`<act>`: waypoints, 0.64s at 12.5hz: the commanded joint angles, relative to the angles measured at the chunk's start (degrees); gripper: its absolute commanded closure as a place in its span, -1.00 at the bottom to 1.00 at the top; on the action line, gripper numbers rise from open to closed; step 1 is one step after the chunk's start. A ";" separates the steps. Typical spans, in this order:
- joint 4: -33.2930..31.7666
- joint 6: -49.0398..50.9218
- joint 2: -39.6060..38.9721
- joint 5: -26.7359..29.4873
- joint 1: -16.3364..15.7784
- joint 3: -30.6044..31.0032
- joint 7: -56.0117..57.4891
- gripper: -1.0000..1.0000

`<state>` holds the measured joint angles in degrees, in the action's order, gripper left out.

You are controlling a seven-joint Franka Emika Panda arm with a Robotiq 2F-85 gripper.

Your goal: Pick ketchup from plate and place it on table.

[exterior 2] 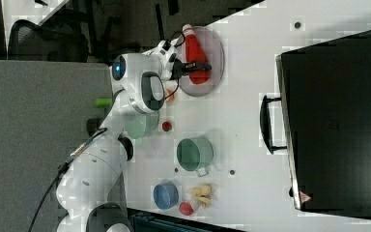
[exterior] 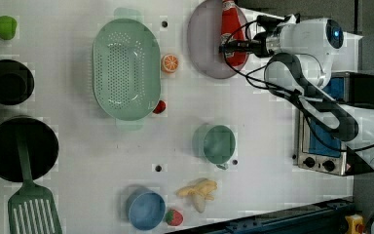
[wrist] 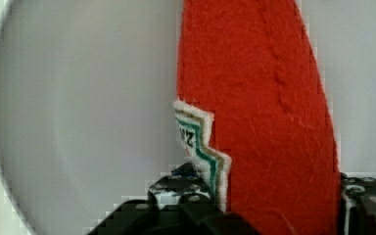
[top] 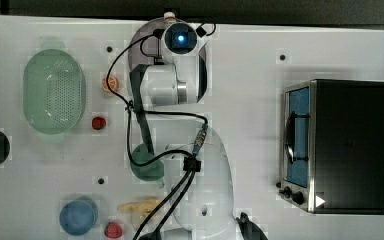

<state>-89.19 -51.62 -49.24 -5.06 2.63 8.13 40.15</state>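
Wrist view puts the gripper (wrist: pixel 269 205) right down on the ketchup (wrist: pixel 259 98): one spotted finger (wrist: pixel 178 188) sits against the label side of the red body, the other (wrist: pixel 367 198) against the opposite side, so the jaws straddle the bottle and touch it on both flanks. They have closed on it and are gripping it.

The ketchup (exterior: pixel 232 36) lies flat on the plate (exterior: pixel 202 44), lengthwise across it, its white cap (exterior 2: pixel 187 28) at the plate's rim. In the left view the gripper (exterior: pixel 231 47) reaches straight down from above the plate, crossing the bottle's lower body.

The plate (exterior 2: pixel 217 58) rests on the table (exterior: pixel 253 126) near one edge. An orange slice (exterior: pixel 170 63) lies just beside the plate, between it and a green colander (exterior: pixel 125 68). A teal cup (exterior: pixel 216 143) stands well apart from the plate, and a blue cup (exterior: pixel 145 209), a banana (exterior: pixel 198 191) and a strawberry (exterior: pixel 174 217) lie farther still. A toaster oven (top: pixel 337 145) sits well apart from the plate on the top view's right.
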 commanded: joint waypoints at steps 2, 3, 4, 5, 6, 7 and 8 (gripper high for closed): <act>0.83 5.14 10.43 0.32 0.67 0.39 -3.95 -0.18; 0.83 8.90 13.08 0.46 1.06 0.39 -4.70 -0.18; 0.80 12.73 15.67 1.04 1.47 0.38 -4.76 -0.18; 0.71 15.81 18.18 1.97 1.94 0.38 -4.76 -0.18; 0.35 18.07 20.76 2.73 2.43 0.35 -4.77 -0.18; -0.57 20.47 23.55 2.86 2.98 0.25 -4.78 -0.18; -2.13 22.92 26.34 2.90 3.63 0.16 -4.83 -0.18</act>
<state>-91.82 -29.96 -25.98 -3.13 3.93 8.58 38.41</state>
